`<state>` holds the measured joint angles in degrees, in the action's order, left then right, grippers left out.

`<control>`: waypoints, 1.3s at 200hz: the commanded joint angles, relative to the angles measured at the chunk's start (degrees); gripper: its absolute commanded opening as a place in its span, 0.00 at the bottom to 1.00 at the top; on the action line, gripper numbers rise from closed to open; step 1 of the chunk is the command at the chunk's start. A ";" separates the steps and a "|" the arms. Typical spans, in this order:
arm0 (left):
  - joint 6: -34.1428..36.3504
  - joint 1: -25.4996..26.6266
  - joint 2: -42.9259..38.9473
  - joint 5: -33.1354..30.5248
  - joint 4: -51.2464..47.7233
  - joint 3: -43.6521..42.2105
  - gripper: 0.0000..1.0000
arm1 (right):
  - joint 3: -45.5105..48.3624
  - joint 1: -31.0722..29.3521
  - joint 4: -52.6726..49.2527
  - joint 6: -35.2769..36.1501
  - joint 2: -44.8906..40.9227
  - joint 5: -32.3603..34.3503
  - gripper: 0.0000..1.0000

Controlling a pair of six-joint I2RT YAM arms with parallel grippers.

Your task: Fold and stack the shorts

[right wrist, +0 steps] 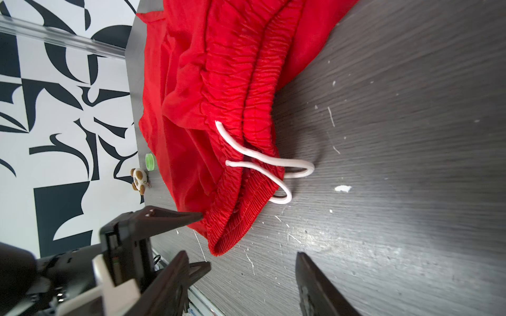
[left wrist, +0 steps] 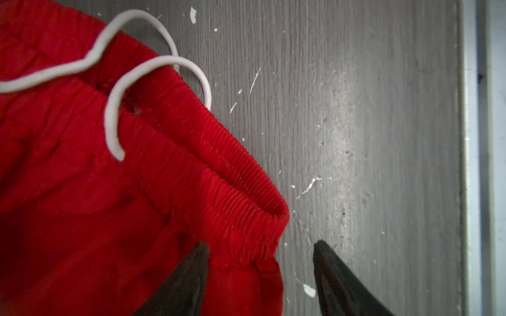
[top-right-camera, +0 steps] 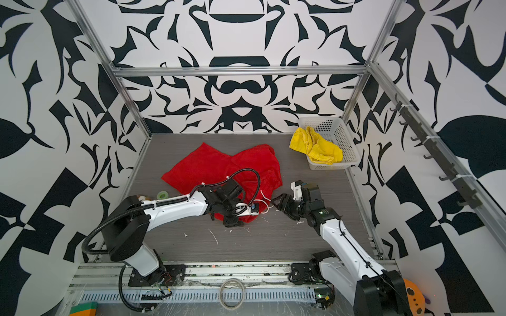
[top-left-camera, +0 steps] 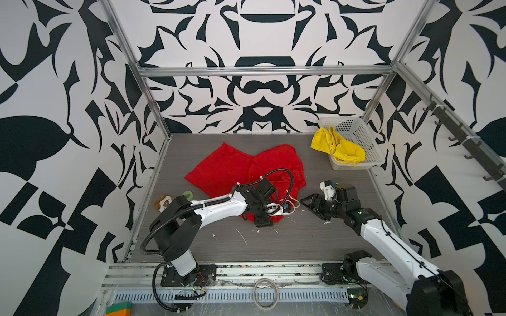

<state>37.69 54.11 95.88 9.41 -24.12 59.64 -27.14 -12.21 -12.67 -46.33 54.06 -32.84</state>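
We see red shorts [top-left-camera: 241,167] mid-table, waistband [left wrist: 219,153] near, running left-right | our left claw [left wrist: 260,243] open astride its left end | right claw [right wrist: 241,253] open, empty, by right end | yellow shorts [top-left-camera: 339,147] in far-right basket [top-left-camera: 364,134]

In both top views we look steeply down from high on the near side of the red shorts [top-left-camera: 232,167] [top-right-camera: 210,167], facing past them to the far wall [top-left-camera: 262,104]. Our left wrist camera hangs close above their waistband [left wrist: 241,191], facing down. Our right wrist camera sees that same waistband [right wrist: 232,219] from low, just beside the shorts.
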 commanded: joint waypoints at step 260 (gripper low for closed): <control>-43.82 1.03 -1.37 0.58 22.94 2.08 0.68 | -0.88 15.47 -19.40 8.35 -2.05 -5.04 0.77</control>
<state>-1.04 58.48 97.82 10.24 -1.89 65.39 -30.79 4.38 -29.19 -41.41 51.44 -37.91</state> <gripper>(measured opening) 0.681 0.769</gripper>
